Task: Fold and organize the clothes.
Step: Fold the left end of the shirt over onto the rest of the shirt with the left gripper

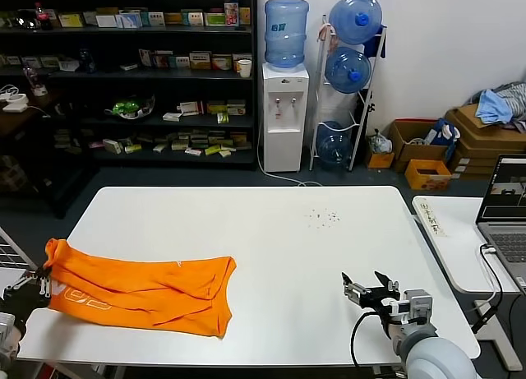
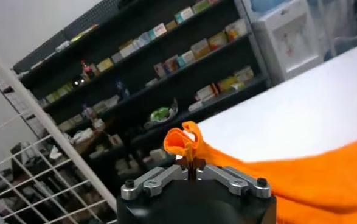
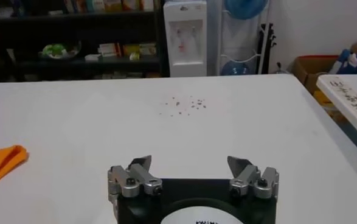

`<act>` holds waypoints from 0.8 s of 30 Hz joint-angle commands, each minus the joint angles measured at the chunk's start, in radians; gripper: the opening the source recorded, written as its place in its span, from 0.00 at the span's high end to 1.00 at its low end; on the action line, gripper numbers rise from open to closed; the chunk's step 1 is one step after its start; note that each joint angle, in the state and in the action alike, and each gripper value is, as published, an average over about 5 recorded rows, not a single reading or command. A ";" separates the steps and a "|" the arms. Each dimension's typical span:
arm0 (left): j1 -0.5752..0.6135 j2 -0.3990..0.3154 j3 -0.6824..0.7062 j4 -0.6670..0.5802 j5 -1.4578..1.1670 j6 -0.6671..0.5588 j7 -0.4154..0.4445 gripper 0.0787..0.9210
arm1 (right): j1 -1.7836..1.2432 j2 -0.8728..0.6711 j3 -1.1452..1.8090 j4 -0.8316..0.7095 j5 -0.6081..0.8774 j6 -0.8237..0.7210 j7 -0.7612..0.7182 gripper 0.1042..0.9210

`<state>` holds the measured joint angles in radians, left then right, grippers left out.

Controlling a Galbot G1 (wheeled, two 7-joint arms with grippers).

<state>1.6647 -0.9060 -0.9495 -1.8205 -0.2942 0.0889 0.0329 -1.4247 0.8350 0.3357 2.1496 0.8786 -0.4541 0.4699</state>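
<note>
White table [image 1: 271, 231] is the reference: orange T-shirt [image 1: 140, 293] lies bunched along its near-left part, 1 end at the left edge. Left gripper [image 1: 39, 282] sits at that edge, fingers clamped on a pinch of shirt fabric. Right gripper [image 1: 371, 287] hovers over the table's near-right part, fingers apart, holding nothing. Risk: thin pinch slips if pulled, or the shirt drags off the edge.

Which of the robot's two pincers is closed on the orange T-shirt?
The left pincer, at the table's left edge, is shut on the orange T-shirt, pinching its end. The right pincer hovers open and empty over bare table.
</note>
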 commanded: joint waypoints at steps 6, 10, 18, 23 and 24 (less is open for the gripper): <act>-0.010 -0.158 0.380 -0.404 -0.589 0.167 -0.184 0.94 | -0.006 0.003 0.001 0.001 -0.005 0.000 0.003 0.12; -0.066 -0.196 0.460 -0.383 -0.624 0.168 -0.232 0.94 | -0.007 0.009 -0.004 0.001 -0.007 -0.003 0.007 0.12; -0.124 -0.269 0.533 -0.336 -0.562 0.167 -0.251 0.94 | -0.007 0.023 -0.016 0.001 -0.009 -0.008 0.016 0.12; -0.160 -0.304 0.558 -0.303 -0.510 0.165 -0.247 0.94 | -0.007 0.029 -0.023 0.004 -0.009 -0.011 0.021 0.12; -0.163 -0.306 0.561 -0.297 -0.503 0.164 -0.245 0.94 | -0.008 0.029 -0.024 0.004 -0.009 -0.011 0.021 0.12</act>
<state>1.5621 -1.1368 -0.4960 -2.1135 -0.7817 0.2320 -0.1794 -1.4319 0.8618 0.3155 2.1527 0.8701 -0.4638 0.4888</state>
